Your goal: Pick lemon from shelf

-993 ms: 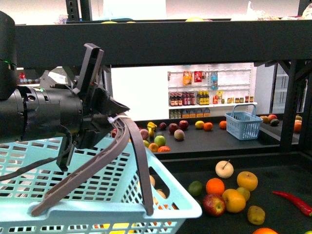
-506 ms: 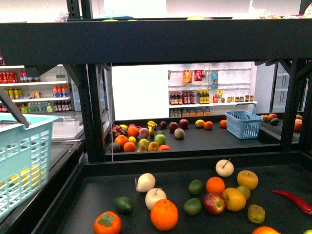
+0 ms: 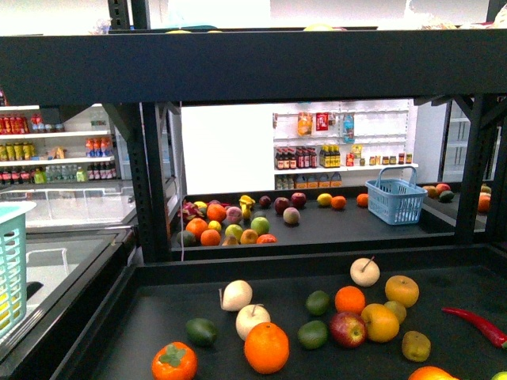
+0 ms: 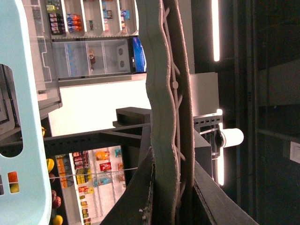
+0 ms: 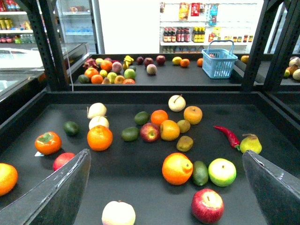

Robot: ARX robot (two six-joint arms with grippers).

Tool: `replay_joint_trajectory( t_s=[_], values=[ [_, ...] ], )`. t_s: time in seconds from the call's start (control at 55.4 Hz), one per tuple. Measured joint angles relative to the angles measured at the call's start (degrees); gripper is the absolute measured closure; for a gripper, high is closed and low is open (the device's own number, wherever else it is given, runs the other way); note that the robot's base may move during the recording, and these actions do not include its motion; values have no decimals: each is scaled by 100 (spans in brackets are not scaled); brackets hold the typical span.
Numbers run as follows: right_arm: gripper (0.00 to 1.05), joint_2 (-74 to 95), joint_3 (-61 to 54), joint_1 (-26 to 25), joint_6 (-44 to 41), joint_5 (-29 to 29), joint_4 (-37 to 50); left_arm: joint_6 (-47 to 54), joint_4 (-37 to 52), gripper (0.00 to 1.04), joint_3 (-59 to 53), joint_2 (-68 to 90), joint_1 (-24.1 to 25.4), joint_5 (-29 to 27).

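Observation:
The black shelf [image 3: 261, 67] fills the front view, and its lower deck [image 5: 140, 183] holds loose fruit. No fruit on this deck is clearly the lemon. One bright-yellow oval fruit [image 3: 324, 201] lies on the far deck beside an orange, and it also shows in the right wrist view [image 5: 176, 60]. My left gripper [image 4: 168, 187] is shut on the grey basket handle [image 4: 161, 108]. The pale blue basket [image 3: 11, 253] shows at the left edge. My right gripper [image 5: 166, 154] is open and empty above the near deck's fruit.
The near deck holds oranges [image 3: 266, 347], a red apple [image 3: 348, 330], pale cream fruits [image 3: 364, 272], green fruits [image 3: 313, 335] and a red chilli [image 3: 474, 324]. A small blue basket [image 3: 395, 200] stands on the far deck. Black uprights [image 3: 154, 182] stand on both sides. White wall shelves with bottles are behind.
The basket and my left arm have moved left, almost out of the front view. The deck and its fruit are now uncovered.

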Motion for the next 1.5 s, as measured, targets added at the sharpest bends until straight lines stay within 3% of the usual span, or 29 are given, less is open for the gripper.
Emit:
replay_joint_trajectory(
  t_s=[0.668, 1.047, 1.156, 1.318, 1.499],
  values=[
    [7, -2, 0, 0, 0, 0, 0, -153, 229, 93, -179, 542, 15, -61],
    [7, -2, 0, 0, 0, 0, 0, -140, 251, 28, -179, 542, 9, -22],
    [7, -2, 0, 0, 0, 0, 0, 341, 48, 9, -243, 479, -35, -63],
    [7, -2, 0, 0, 0, 0, 0, 955, -964, 8, -308, 111, -66, -214],
    [7, -2, 0, 0, -2, 0, 0, 2138, -2715, 8, -308, -706, -118, -614]
  ],
)
